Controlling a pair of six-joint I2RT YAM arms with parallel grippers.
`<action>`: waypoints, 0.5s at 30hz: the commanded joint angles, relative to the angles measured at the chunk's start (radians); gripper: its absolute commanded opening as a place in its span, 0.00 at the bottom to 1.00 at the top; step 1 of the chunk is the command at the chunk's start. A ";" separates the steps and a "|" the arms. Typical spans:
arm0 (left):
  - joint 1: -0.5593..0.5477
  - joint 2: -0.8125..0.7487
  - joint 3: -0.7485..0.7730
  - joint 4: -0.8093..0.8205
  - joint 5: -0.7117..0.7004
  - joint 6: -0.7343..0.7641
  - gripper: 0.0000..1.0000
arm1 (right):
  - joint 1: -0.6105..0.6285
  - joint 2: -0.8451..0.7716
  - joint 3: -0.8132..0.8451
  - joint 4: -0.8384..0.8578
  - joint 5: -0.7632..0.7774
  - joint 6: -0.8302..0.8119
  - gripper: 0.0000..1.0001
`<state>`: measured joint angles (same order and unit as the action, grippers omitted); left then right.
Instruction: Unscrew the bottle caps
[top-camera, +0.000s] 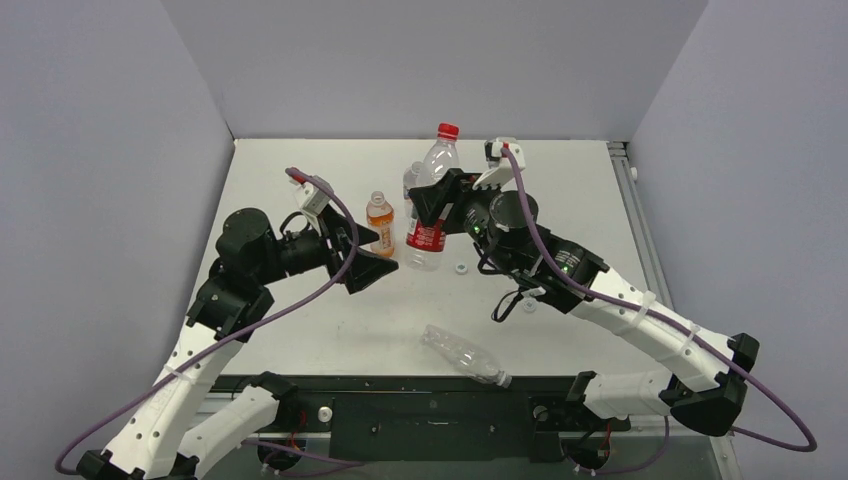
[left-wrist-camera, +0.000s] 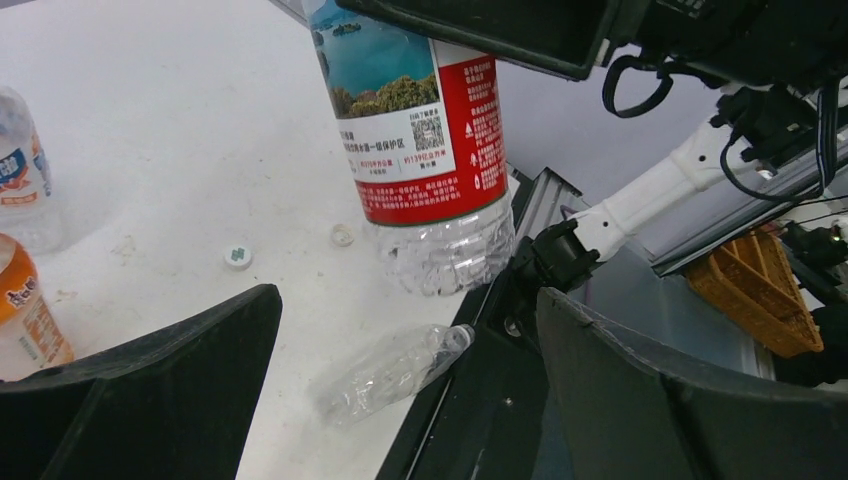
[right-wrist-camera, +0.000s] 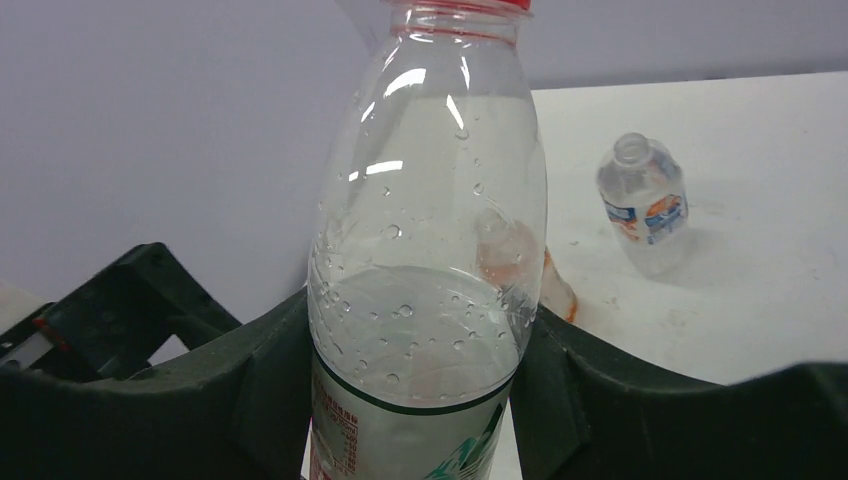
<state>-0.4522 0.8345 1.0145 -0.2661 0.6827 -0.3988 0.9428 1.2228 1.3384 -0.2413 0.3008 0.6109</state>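
Observation:
A tall clear bottle (top-camera: 430, 225) with a red and white label is held upright above the table, its bright red cap (top-camera: 447, 130) screwed on. My right gripper (top-camera: 436, 203) is shut on its body, one finger on each side; the right wrist view shows the bottle (right-wrist-camera: 430, 250) between the fingers (right-wrist-camera: 620, 400) and the red cap's edge (right-wrist-camera: 470, 5). My left gripper (top-camera: 385, 252) is open and empty, left of the bottle and near a small orange bottle (top-camera: 380, 222). Two loose whitish caps (left-wrist-camera: 238, 256) (left-wrist-camera: 342, 234) lie on the table.
A small clear bottle (right-wrist-camera: 645, 200) stands capless behind the tall one. A crushed clear bottle (top-camera: 462, 353) lies at the table's near edge with a whitish cap (left-wrist-camera: 460, 336) on its neck. One loose cap (top-camera: 460, 267) lies right of the tall bottle.

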 joint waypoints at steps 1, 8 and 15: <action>-0.005 -0.025 0.025 0.097 0.058 -0.080 0.97 | 0.120 0.026 0.054 0.160 0.153 0.005 0.54; -0.006 -0.053 0.016 0.154 0.213 -0.151 0.96 | 0.253 0.080 0.118 0.246 0.225 -0.082 0.53; -0.006 -0.054 0.004 0.219 0.301 -0.223 0.97 | 0.323 0.119 0.144 0.321 0.267 -0.160 0.51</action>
<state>-0.4500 0.7883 1.0142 -0.1566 0.8780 -0.5575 1.2362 1.3201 1.4349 -0.0422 0.5297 0.5007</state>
